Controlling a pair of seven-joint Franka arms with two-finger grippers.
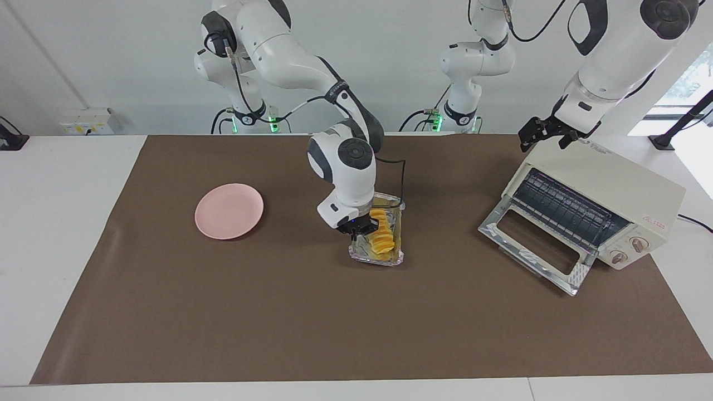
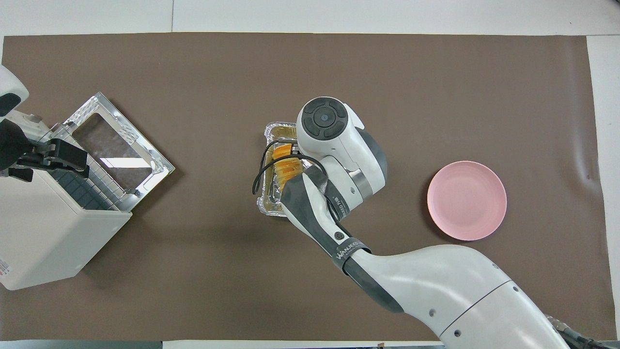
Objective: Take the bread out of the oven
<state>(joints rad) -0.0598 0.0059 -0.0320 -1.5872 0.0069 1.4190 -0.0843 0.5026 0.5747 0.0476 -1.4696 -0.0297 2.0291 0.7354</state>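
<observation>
The bread, a golden ridged loaf, lies in a silver foil tray on the brown mat at mid-table, outside the oven. My right gripper reaches down into the tray and is shut beside the bread's end nearer the robots; in the overhead view its wrist hides the fingers. The cream oven stands toward the left arm's end, its glass door dropped open and its wire rack bare. My left gripper hangs open just over the oven's top front edge.
A round pink plate sits on the mat toward the right arm's end, with nothing on it. A black cable loops from the right wrist over the tray's edge. The brown mat covers most of the white table.
</observation>
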